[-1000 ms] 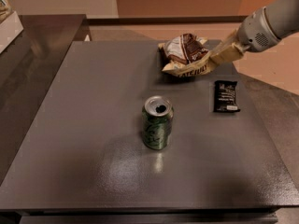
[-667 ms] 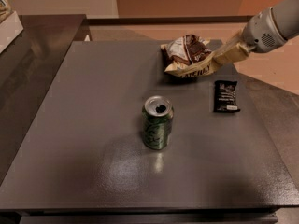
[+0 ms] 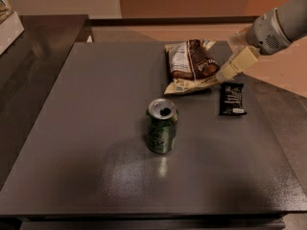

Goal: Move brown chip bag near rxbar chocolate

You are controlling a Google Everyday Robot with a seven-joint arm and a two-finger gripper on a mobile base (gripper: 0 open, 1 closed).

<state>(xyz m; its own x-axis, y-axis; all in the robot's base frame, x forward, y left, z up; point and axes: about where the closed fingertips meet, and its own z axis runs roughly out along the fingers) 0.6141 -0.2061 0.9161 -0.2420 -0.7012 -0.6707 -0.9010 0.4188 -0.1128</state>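
Observation:
The brown chip bag, dark brown and cream-yellow with a white label, lies at the back of the grey table. The rxbar chocolate, a small black wrapper with white print, lies just right of the bag and a little nearer the camera, a short gap from the bag's lower right corner. My gripper reaches in from the upper right on a grey arm. Its cream tip is at the bag's right edge, just above the rxbar.
An opened green soda can stands upright near the table's middle, in front of the bag. A dark counter adjoins the table's left side, with a white object at its far corner. The floor shows beyond the table's right edge.
The gripper has opened wide. The chip bag has shifted and now lies flatter, its label facing up.

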